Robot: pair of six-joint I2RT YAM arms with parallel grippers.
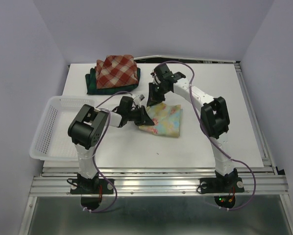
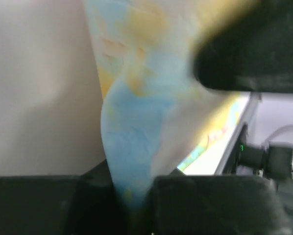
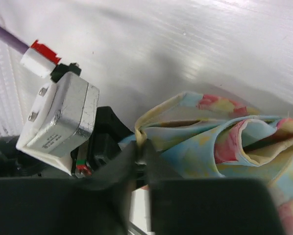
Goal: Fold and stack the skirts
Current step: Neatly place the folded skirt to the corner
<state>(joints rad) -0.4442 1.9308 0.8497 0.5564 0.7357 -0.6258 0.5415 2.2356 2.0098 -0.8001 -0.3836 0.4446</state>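
The pastel yellow-blue flowered skirt [image 1: 163, 120] lies folded mid-table. My left gripper [image 1: 143, 116] is shut on its left edge; in the left wrist view the blue cloth [image 2: 132, 142] runs down between the jaws. My right gripper [image 1: 152, 96] is opening at the skirt's far left corner; the right wrist view shows the cloth's fold [image 3: 195, 132] between the fingers [image 3: 154, 169]. The red-and-cream plaid skirt [image 1: 117, 70] lies folded on top of the dark green-navy plaid skirt [image 1: 93, 83] at the back left.
A white mesh basket [image 1: 53, 128] stands at the left, beside the left arm. The left arm's wrist camera housing [image 3: 58, 122] shows close to the right gripper. The table's right edge has a metal rail [image 1: 252, 112].
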